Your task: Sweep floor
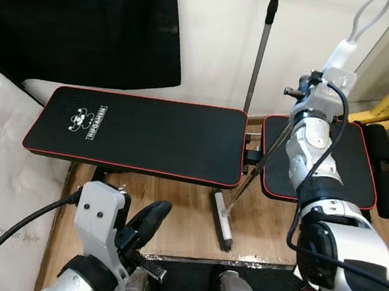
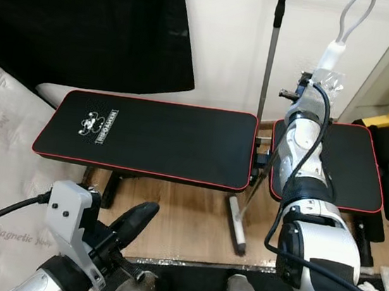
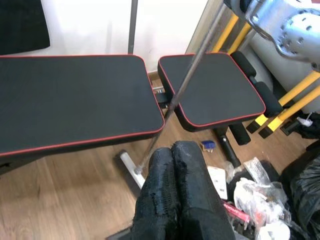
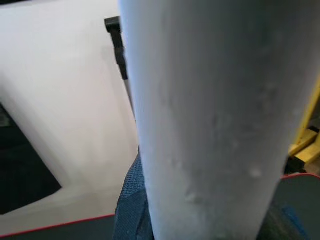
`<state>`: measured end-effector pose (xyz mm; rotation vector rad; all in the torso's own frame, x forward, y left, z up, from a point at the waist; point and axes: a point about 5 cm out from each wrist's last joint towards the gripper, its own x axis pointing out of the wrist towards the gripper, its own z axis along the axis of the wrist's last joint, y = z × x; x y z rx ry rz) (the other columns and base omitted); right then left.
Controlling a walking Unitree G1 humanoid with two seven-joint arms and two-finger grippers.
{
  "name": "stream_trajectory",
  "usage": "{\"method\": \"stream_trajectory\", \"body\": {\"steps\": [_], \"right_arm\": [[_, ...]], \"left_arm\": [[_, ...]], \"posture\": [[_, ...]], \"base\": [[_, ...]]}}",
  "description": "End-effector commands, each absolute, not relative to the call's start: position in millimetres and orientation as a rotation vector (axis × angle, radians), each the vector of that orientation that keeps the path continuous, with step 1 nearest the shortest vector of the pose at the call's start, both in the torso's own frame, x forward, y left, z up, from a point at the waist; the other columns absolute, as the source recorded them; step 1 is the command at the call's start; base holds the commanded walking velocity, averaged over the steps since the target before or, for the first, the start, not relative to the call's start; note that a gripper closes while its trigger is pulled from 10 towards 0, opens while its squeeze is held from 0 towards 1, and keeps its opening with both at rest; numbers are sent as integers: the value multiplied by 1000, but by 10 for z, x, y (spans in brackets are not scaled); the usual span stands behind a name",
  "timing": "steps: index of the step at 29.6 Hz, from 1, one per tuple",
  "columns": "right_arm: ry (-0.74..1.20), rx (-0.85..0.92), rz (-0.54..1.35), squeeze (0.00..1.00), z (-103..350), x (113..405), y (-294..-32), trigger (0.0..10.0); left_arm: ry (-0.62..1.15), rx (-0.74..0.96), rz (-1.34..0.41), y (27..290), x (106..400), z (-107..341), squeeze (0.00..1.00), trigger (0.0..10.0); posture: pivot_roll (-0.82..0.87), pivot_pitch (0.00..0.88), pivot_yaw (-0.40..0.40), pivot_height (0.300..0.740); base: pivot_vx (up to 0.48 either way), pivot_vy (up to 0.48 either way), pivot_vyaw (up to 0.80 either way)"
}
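One arm is doing the work: the right gripper [image 1: 301, 95] is raised high over the gap between the two bench pads, and it has the broom handle [image 1: 264, 156] in its grasp. In the right wrist view that pale shaft [image 4: 200, 120] fills the frame with a black finger [image 4: 131, 200] pressed against it, so the jaws read as clamped around the handle, though the contact itself is too close and blurred to see cleanly. Gripping high on the shaft makes sense: it gives leverage and lets the broom slant down through the gap in the bench.

Follow the shaft down and there is the broom head [image 1: 223, 222], a narrow pale bar lying on the wooden floor [image 1: 186, 215] just in front of the long bench pad [image 1: 139, 135], near its foot and beside the smaller seat pad [image 1: 348, 164]. That low angle looks chosen to reach debris under the bench.

Left gripper [image 1: 148, 219] sits low near the robot's body, fingers pressed together with nothing between them, as its wrist view confirms with the two black fingers [image 3: 177, 190] side by side. It is apart from the handle, idle for now. A second upright pole [image 1: 261, 47] stands against the white wall [image 1: 215, 34] behind.
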<state>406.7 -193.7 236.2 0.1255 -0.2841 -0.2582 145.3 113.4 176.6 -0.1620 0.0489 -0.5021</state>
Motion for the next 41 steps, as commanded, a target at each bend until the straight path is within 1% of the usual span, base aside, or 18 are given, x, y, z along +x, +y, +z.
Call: {"method": "stream_trajectory", "body": {"steps": [1,7,10,13,14,17,18,19,20,21,29,35,41], "right_arm": [[-311,166,-257,0,2389,4068,-1901,10000],[-358,173,-272,0,2512,4078,-1926,10000],[-387,150,-304,0,2589,4076,-1984,10000],[-391,113,-337,0,2584,4065,-2034,10000],[-392,95,-369,0,2558,4046,-2100,10000],[-392,95,-369,0,2558,4046,-2100,10000],[-393,90,-385,204,2548,4037,-2135,10000],[-396,71,-399,918,2543,4026,-2167,10000],[-396,71,-399,918,2543,4026,-2167,10000],[-397,63,-403,1000,2536,4022,-2181,10000],[-381,61,-342,1000,2460,4024,-2129,10000],[-370,59,-316,1000,2424,4009,-2194,10000],[-349,23,-259,1000,2293,3919,-2332,10000]], "left_arm": [[77,-160,-528,1121,1408,1746,0,10000],[83,-165,-527,1122,1382,1760,0,10000],[88,-169,-527,1122,1357,1773,0,10000],[92,-171,-528,1122,1342,1780,0,10000],[95,-172,-529,1121,1330,1783,0,10000],[95,-172,-529,1121,1330,1783,0,10000],[95,-173,-529,1120,1328,1784,0,10000],[95,-172,-529,1121,1331,1784,0,10000],[95,-172,-529,1121,1331,1784,0,10000],[95,-172,-529,1122,1335,1785,0,10000],[93,-171,-531,1122,1379,1776,0,10000],[88,-171,-534,1118,1429,1760,0,10000],[78,-168,-537,1115,1502,1722,0,10000]], "posture": [[125,367,39,740],[132,378,47,740],[140,384,50,740],[142,385,50,740],[143,376,52,740],[143,376,52,740],[144,375,52,740],[141,370,54,740],[141,370,54,740],[141,370,54,740],[121,358,54,740],[95,339,49,740],[59,314,32,740]], "base": [[0,0,0],[0,0,0],[0,0,0],[0,0,0],[0,0,0],[0,0,0],[0,0,0],[0,0,0],[0,0,0],[0,0,0],[0,0,0],[0,0,0],[0,0,0]]}}
